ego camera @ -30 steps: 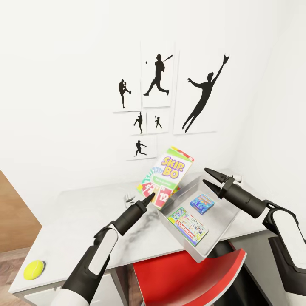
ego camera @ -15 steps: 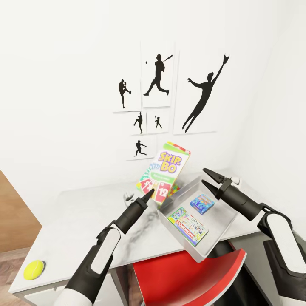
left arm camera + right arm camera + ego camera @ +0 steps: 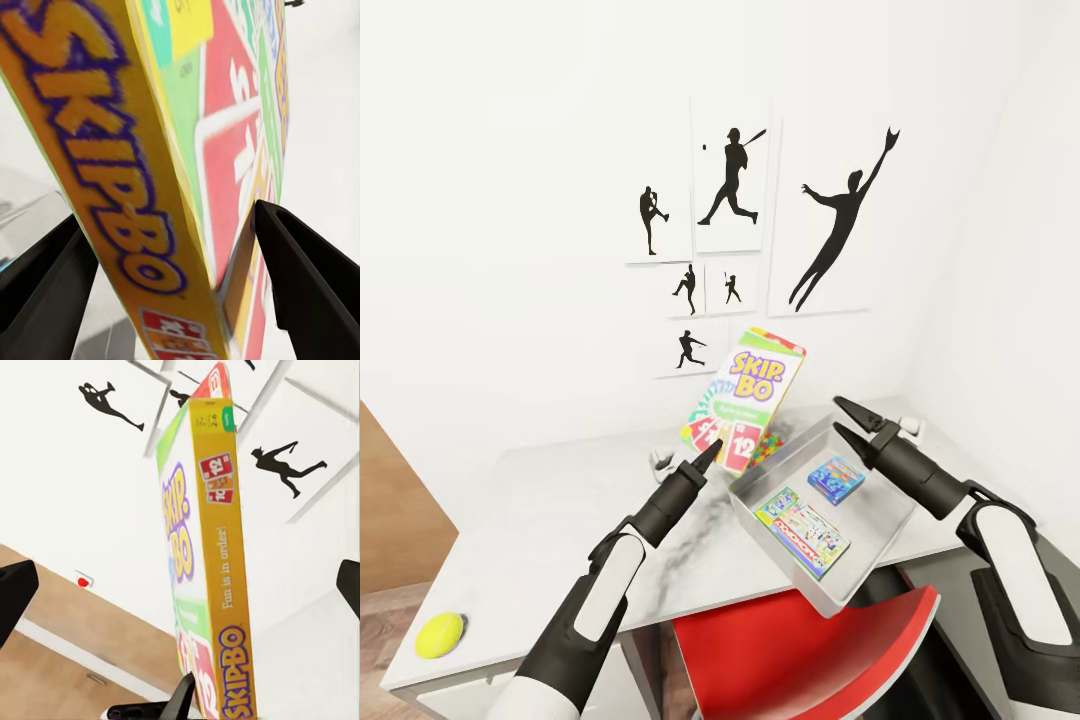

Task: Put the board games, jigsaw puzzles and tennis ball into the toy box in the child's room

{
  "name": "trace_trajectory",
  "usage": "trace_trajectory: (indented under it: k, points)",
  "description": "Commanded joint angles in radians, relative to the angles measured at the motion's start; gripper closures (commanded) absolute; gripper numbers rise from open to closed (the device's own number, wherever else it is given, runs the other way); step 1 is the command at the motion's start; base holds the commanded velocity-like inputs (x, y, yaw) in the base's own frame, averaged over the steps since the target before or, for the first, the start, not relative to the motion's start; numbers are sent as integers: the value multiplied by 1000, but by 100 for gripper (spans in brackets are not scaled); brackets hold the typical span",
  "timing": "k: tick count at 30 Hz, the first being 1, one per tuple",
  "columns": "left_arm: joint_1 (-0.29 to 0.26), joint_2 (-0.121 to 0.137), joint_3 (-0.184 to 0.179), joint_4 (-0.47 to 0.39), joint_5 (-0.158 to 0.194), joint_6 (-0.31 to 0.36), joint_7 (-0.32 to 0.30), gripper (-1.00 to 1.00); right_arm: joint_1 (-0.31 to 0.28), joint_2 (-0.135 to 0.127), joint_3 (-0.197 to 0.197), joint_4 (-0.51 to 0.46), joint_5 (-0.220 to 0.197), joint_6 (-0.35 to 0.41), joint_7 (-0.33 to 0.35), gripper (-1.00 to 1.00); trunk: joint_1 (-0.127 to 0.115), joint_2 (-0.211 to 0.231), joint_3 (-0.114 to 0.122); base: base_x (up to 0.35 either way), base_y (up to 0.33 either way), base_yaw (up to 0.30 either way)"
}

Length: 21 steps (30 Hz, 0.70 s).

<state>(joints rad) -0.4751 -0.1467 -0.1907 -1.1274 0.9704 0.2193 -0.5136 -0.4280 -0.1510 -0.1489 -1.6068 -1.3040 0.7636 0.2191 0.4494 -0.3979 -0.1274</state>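
Observation:
My left gripper (image 3: 709,456) is shut on the lower edge of the Skip-Bo board game (image 3: 746,398) and holds it upright and tilted above the table (image 3: 540,520), beside the toy box's far left wall. In the left wrist view the box (image 3: 135,187) sits between both fingers (image 3: 45,277). The pale grey toy box (image 3: 868,568) holds the Monopoly game (image 3: 803,528) and the small blue game (image 3: 835,478). My right gripper (image 3: 846,419) hangs open over the toy box's far corner, facing the Skip-Bo box (image 3: 210,585). A bit of jigsaw puzzle (image 3: 766,449) peeks out behind the held box. The tennis ball (image 3: 438,633) lies at the table's near left corner.
A red-seated chair (image 3: 800,650) stands under the table's front edge, below the toy box, which overhangs that edge. The white wall with black baseball silhouette pictures (image 3: 730,190) rises right behind the table. Wood floor (image 3: 390,500) shows at the left.
The left gripper has carried the Skip-Bo box a little up and to the left. The right gripper has drifted slightly left, still open.

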Motion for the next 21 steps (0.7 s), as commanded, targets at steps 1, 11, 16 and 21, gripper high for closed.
trace_trajectory:
  k: [1, 11, 16, 21]
  points:
    - [-1, 0, 1, 0, 10, 9, -2, 100, -1, 0, -1, 1, 7, -2, 4, -100, 1, -2, -2, 0, 0, 0]
    - [-2, -6, -14, -9, 13, 14, -10, 100, 0, 1, 8, 2, 35, -25, 4, -100, 1, -2, -2, 0, 0, 0]
    - [-2, -8, -55, -11, 27, 16, -10, 100, -1, 1, 32, 2, 37, -26, 3, -100, 1, -2, -2, 0, 0, 0]
    - [-3, -4, -83, -13, 76, 17, -9, 100, -3, 0, 87, 2, 58, -28, 2, -100, 1, -2, -2, 0, 0, 0]
